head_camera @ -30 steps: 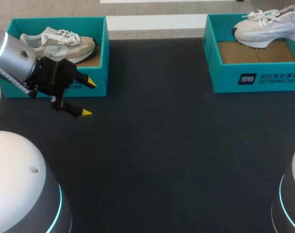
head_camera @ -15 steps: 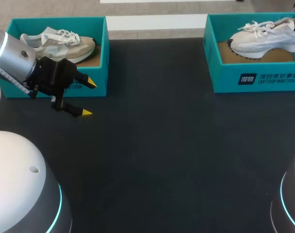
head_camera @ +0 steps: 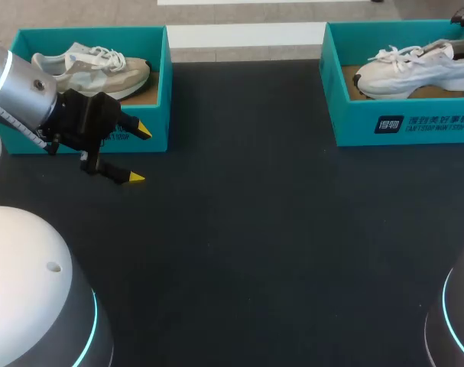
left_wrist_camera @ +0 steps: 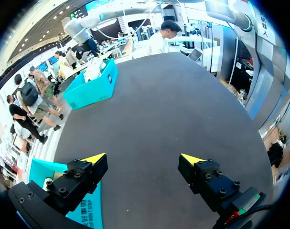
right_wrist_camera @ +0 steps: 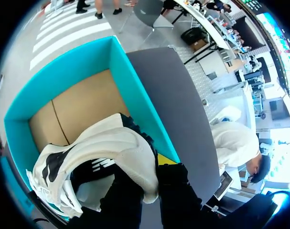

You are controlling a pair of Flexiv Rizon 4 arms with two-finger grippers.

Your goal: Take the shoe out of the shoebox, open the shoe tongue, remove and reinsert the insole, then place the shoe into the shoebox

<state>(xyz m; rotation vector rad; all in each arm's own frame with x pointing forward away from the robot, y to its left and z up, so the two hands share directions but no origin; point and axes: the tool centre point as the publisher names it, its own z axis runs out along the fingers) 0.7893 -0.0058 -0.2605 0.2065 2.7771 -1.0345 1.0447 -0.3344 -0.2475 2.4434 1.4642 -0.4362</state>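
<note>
The shoe (head_camera: 411,67) is white with white laces and sits inside the right box (head_camera: 403,126), a teal open-top box with a brown cardboard floor at the far right of the surface (head_camera: 254,229). Its toe points toward the middle of the surface and its heel toward the right edge. Whether the sole rests fully on the box floor cannot be determined.

In the right wrist view, the shoe (right_wrist_camera: 111,152) hangs by its heel from the right pincer (right_wrist_camera: 152,169). The pincer pinches the heel collar, with one finger inside the opening and the other outside. Only one yellow fingertip (right_wrist_camera: 166,159) is visible, against the outer side of the heel. The teal wall of the box (right_wrist_camera: 135,95) lies just ahead of the pincer, with the cardboard floor below the shoe.

The left pincer (head_camera: 140,154) is well apart from the shoe, at the far left of the surface. Its fingers are spread and hold nothing. It hovers just in front of the left box (head_camera: 159,92), also teal, which contains a second shoe (head_camera: 90,69), beige and grey, lying with its toe toward the middle.

In the left wrist view, the left pincer (left_wrist_camera: 142,158) is spread over bare dark surface, with the left box (left_wrist_camera: 87,210) under one finger. The right box (left_wrist_camera: 94,86) is visible far ahead across the surface.
</note>
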